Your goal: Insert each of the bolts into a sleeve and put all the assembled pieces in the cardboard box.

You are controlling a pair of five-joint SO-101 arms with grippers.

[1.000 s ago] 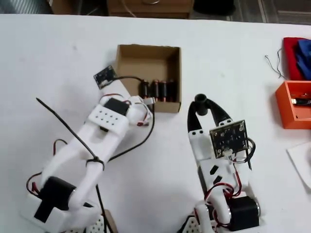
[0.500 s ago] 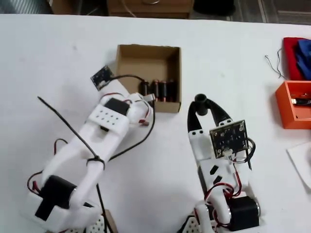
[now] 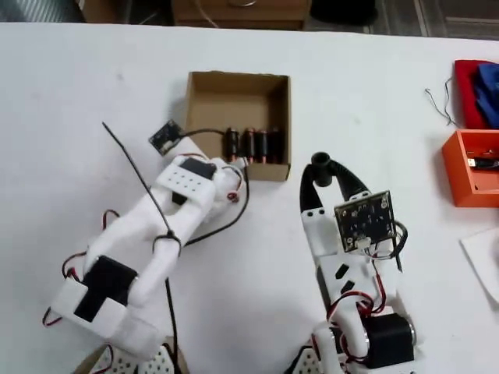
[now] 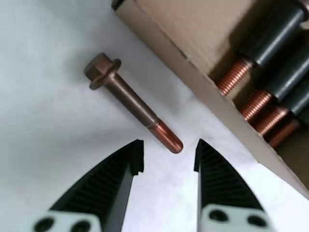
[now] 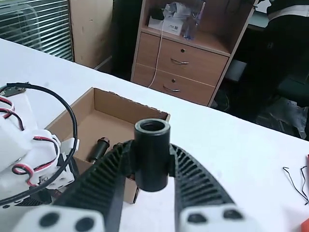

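A copper bolt [image 4: 130, 100] lies loose on the white table beside the cardboard box [image 4: 203, 58]. My left gripper [image 4: 166, 157] hangs open just short of the bolt's threaded tip. The box [image 3: 234, 97] holds several assembled bolts in black sleeves [image 3: 253, 144] along its near wall; their threaded ends [image 4: 251, 104] show in the left wrist view. My right gripper [image 5: 150, 159] is shut on an upright black sleeve [image 5: 152, 152], hollow end up. From above, that sleeve [image 3: 322, 167] sits right of the box's near corner. The left arm [image 3: 175, 202] hides the loose bolt from above.
An orange bin [image 3: 470, 167] and red and blue cloth [image 3: 477, 89] lie at the table's right edge, with thin wire [image 3: 440, 101] close by. A black cable tie [image 3: 136, 179] sticks up from the left arm. Drawers [image 5: 181, 67] stand beyond the table.
The left arm has swung, its base shifting right and its cable tie tilting upward; its wrist stays by the box's near left corner. The right arm with the sleeve has barely moved.
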